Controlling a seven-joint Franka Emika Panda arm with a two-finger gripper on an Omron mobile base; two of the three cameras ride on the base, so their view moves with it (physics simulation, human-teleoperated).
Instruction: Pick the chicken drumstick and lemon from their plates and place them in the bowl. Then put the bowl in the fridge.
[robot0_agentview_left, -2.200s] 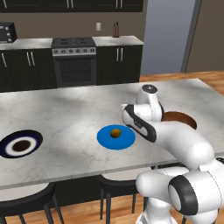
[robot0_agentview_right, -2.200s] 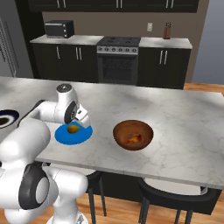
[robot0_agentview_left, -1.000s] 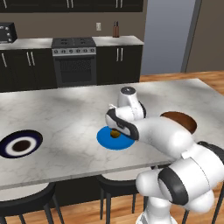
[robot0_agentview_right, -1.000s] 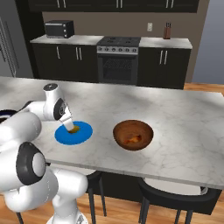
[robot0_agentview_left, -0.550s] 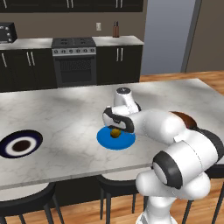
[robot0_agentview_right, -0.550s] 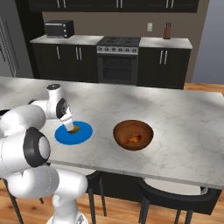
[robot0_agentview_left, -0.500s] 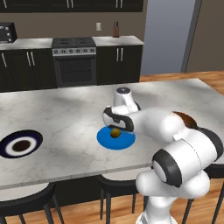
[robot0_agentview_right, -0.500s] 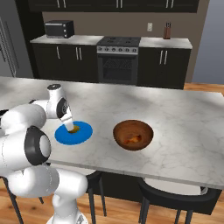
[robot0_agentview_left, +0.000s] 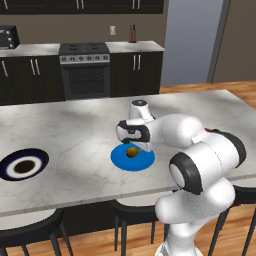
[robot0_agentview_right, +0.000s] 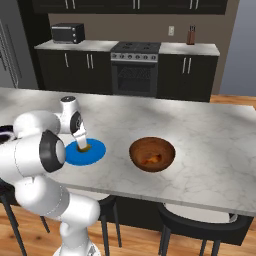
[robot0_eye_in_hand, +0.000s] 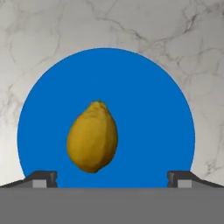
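The white arm has swung over from the side of the deep brown wooden bowl (robot0_agentview_right: 152, 154) and come down low over the flat bright blue plate (robot0_agentview_left: 120, 161). The pincer (robot0_eye_in_hand: 111, 176) is wide, with one dark tip on each side and nothing held. The small yellow lemon (robot0_eye_in_hand: 92, 137) lies on the blue plate, a bit off its middle, between the two tips. The wooden bowl sits on the pale marble counter (robot0_agentview_right: 210, 150) well apart from the blue plate, and something reddish-orange lies in it, likely the drumstick. The dark navy plate with the white middle (robot0_agentview_left: 22, 166) is far from the blue plate on its other side. The step now looks like picking up the lemon. Next the pincer should go down around it and squeeze.
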